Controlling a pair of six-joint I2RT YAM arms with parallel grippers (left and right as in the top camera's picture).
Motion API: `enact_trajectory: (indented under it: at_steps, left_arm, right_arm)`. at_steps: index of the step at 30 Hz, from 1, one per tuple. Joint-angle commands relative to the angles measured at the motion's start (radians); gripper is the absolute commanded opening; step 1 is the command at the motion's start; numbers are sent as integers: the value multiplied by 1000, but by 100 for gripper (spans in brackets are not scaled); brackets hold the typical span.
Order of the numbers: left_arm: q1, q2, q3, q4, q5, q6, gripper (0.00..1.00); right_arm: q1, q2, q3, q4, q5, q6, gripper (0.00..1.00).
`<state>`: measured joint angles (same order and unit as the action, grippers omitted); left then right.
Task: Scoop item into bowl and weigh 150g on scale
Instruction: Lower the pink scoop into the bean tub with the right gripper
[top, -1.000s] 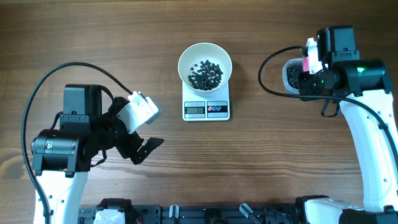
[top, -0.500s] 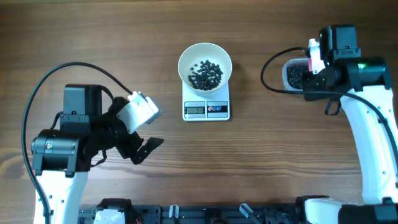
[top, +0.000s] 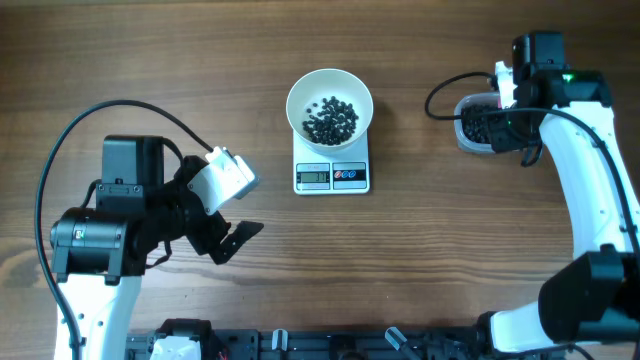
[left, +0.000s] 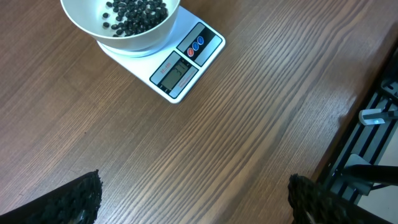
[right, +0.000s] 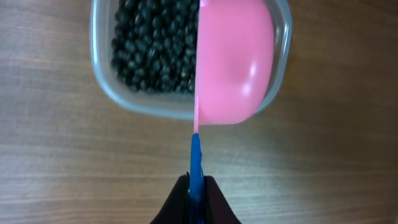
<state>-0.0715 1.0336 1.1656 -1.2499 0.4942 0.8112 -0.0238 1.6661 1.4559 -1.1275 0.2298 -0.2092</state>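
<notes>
On your left, the left gripper (left: 194, 202) hangs over bare table (top: 450, 260), its jaws spread wide with nothing between them. It is well apart from the scale (top: 332, 176).

At the centre, the white bowl (top: 296, 95) sits on the back part of the scale, and the display and coloured buttons are clear in front of it. A loose layer of black beans (top: 330, 120) covers the bowl's bottom. The display shows a number.

On your right, the clear tub (right: 102, 74) stands on the table, holding more of the beans. The right gripper (right: 196, 193) has its jaws pinched tight on the blue handle (right: 195, 162) of a pink scoop (right: 233, 68). The scoop's cup lies over the tub's right half, and its straight left edge runs down the tub's middle.
</notes>
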Motion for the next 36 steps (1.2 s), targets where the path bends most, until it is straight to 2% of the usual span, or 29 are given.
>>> enact_trajectory:
  at_steps: [1,6,13,36]
  left_arm:
    - [-4,0,19,3,1,23,100]
    - [-4,0,19,3,1,23,100]
    - [-4,0,19,3,1,23,100]
    - [-4,0,19,3,1,23,100]
  right_arm:
    - [-7,37,18,35,48,-39,4]
    - [-20,66,18,60,167,-74,4]
    - [-20,84,17,97,167,-131,4]
    - [-19,217,14,100,241,-187,4]
